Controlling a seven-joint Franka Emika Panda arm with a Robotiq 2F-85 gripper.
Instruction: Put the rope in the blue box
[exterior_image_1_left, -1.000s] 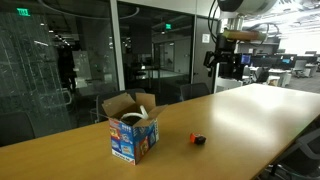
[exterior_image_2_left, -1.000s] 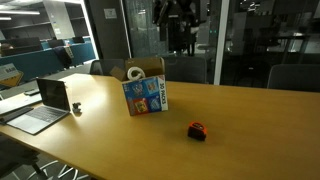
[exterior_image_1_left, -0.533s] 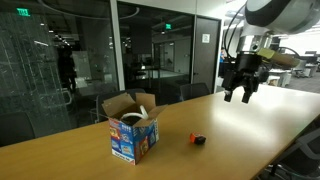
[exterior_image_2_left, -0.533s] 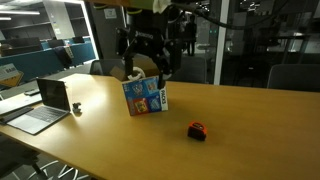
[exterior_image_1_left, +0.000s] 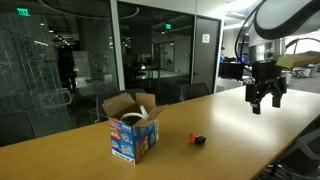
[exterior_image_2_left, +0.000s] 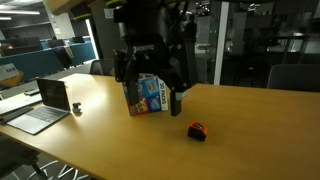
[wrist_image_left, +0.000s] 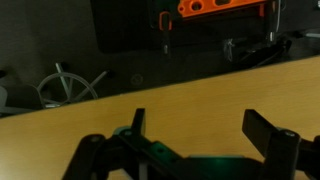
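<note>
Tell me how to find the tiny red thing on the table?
Look at the long wooden table. A blue box with open brown flaps stands on it, and a little way beside the box, alone on bare wood, lies the tiny red-and-black thing. It is far smaller than the box and the only red thing there.

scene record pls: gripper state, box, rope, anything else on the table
gripper: Robotiq gripper, jaws open, empty, in the air above the table
table: long wooden table
box: small blue cardboard box, upright on the table, brown flaps open
rope: none seen lying on the table; a white item shows in the box's opening, cannot tell if it is the rope
other: small red-and-black object on the table, apart from the box; open laptop near the table's end
</note>
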